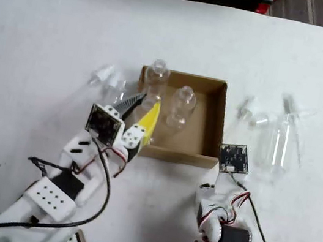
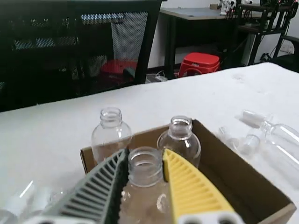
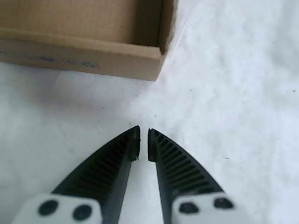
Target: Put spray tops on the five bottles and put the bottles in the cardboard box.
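Left gripper (image 2: 145, 155) clamps capless bottle (image 2: 142, 198) by its neck at box (image 2: 233, 179) edge. Hold upright, lower clear of neighbour bottle (image 2: 180, 142). Right gripper (image 3: 144, 140) closed, empty.

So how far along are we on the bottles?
Nothing finished. One bottle stands in the box, no top. Left gripper holds a second topless bottle by the neck over the box. A third stands at the box's far corner, also topless. To do: all spray tops; loose tops and more bottles lie on the table beside the box.
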`<state>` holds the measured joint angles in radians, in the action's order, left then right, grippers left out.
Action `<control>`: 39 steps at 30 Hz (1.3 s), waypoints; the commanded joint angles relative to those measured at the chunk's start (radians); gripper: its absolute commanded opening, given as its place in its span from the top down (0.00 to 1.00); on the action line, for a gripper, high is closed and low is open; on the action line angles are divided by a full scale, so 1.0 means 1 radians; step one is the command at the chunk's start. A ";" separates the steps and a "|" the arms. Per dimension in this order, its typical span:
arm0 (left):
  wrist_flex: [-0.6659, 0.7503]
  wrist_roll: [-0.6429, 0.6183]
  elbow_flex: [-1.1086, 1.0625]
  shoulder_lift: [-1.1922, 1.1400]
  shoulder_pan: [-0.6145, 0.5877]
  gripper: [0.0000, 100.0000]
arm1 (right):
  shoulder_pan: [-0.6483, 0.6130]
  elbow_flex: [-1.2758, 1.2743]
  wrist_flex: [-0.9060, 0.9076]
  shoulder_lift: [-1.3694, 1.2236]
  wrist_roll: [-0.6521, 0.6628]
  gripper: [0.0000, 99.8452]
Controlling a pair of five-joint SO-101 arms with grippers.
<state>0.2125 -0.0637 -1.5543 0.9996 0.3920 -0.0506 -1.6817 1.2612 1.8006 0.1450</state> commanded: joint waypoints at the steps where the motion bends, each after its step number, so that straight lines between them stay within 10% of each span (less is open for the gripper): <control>1: 0.028 -0.011 -0.037 0.002 0.010 0.97 | 0.001 -0.009 0.005 0.001 0.008 0.99; 39: 0.009 -0.021 -0.035 0.045 0.008 0.78 | 0.001 -0.009 0.005 0.001 0.008 0.99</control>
<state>0.2140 -0.0698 -1.6372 0.9996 0.3936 -0.0506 -1.6817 1.2612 1.8006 0.1450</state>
